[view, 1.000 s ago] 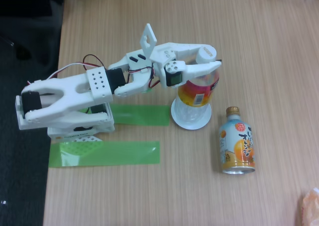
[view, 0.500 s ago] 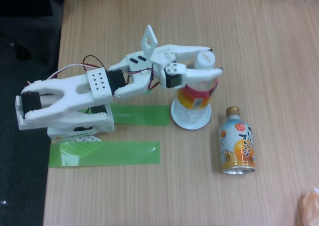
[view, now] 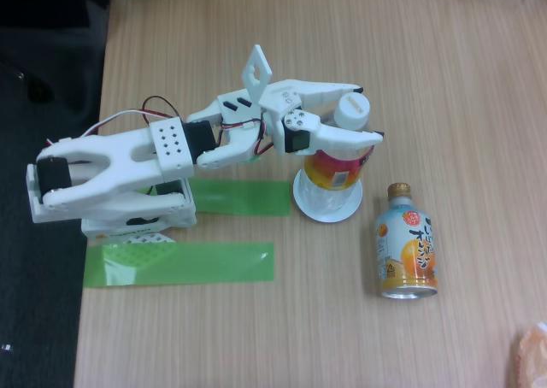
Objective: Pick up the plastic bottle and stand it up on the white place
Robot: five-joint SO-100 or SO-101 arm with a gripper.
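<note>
The plastic bottle (view: 340,167) stands upright on the white place (view: 327,204) on a wooden table (view: 444,63). The gripper (view: 369,112) straddles its cap, jaws parted. An orange drink can (view: 406,243) lies nearby.

Pale wood-grain table (view: 282,337) under even, soft light; dark floor (view: 38,320) beyond its left edge, black at top-left corner.

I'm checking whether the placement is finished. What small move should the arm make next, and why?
Probably draw the gripper straight back. The plastic bottle stands on the white place, and the fingers look spread on either side of its cap, so it seems released.
</note>
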